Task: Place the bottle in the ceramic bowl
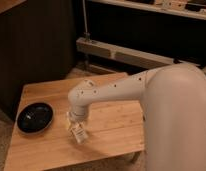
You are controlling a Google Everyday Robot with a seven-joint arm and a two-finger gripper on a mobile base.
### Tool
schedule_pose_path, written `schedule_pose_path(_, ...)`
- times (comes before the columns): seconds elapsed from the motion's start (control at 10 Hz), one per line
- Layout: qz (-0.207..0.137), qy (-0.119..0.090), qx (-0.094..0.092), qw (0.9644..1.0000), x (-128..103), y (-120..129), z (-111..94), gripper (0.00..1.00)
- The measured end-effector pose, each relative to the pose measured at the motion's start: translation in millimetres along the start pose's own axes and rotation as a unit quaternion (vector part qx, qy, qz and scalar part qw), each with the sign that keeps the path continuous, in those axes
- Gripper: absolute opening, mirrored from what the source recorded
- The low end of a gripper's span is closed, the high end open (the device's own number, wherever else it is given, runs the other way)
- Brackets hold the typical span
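The small white bottle [78, 133] lies on its side on the wooden table [111, 120], a little right of the black ceramic bowl [35, 117]. My gripper [73, 120] hangs from the white arm, right over the bottle's far end and a little above the bottle. The arm's wrist hides the gripper's upper part. The bowl sits at the table's left side and holds nothing.
My white arm [146, 95] reaches across the table from the right and its bulky body fills the right of the view. A dark cabinet wall stands behind the table, and a metal rail [126, 52] runs behind it at the back.
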Motion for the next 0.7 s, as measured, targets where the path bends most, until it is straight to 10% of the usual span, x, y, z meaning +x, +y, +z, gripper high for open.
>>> schedule_pose_path(0.7, 0.006, 0.028, 0.007, 0.9996, 3, -3, 40, 0.64)
